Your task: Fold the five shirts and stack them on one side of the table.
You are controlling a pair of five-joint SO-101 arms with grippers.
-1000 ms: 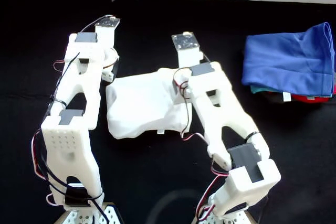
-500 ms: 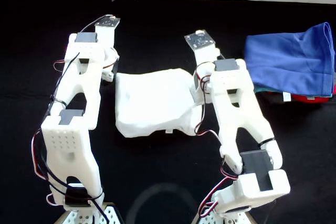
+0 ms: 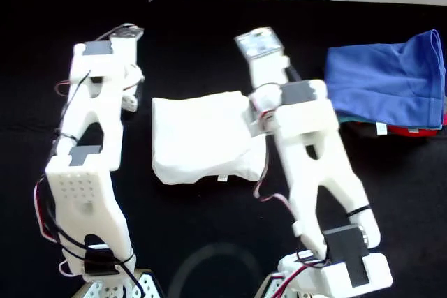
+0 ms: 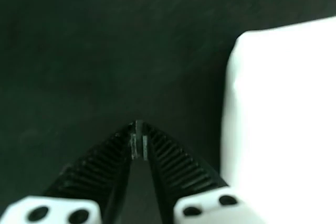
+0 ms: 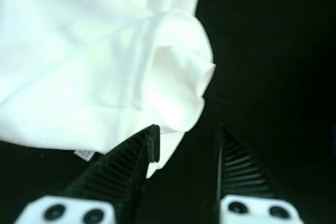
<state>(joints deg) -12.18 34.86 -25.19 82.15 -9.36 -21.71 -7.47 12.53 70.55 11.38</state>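
White fabric, folded into a rough rectangle, lies in the middle of the black tabletop (image 3: 209,40) between the two arms. This white shirt (image 3: 199,137) is the piece in hand. Its left edge runs straight, while the side nearest the right arm (image 3: 314,158) is bunched into a soft roll, seen up close in the right wrist view.

The right tool (image 5: 187,132) hangs over that roll with its jaws apart, holding nothing. One jaw is at the shirt's hem and the other is over bare black cloth. I judge it is placed there to take the loose corner, either to tidy the fold or to drag the bundle away.

The left tool (image 4: 137,139) sits just beside the shirt's left edge without touching it, jaws together and empty. It seems to be kept clear so as not to snag the fold.

Further right, at the tabletop's edge, sits the stack (image 3: 363,125): a blue shirt (image 3: 384,82) on top, with a teal layer (image 3: 343,119) and a red shirt (image 3: 408,130) peeking out beneath. I cannot count for certain how many lie in it.

Between the white shirt and the stack is a band of bare black surface, partly crossed by the right arm — room enough, by my judgement, for a slide to the right. The lower layers show unevenly, so a careless landing could ruffle the pile.
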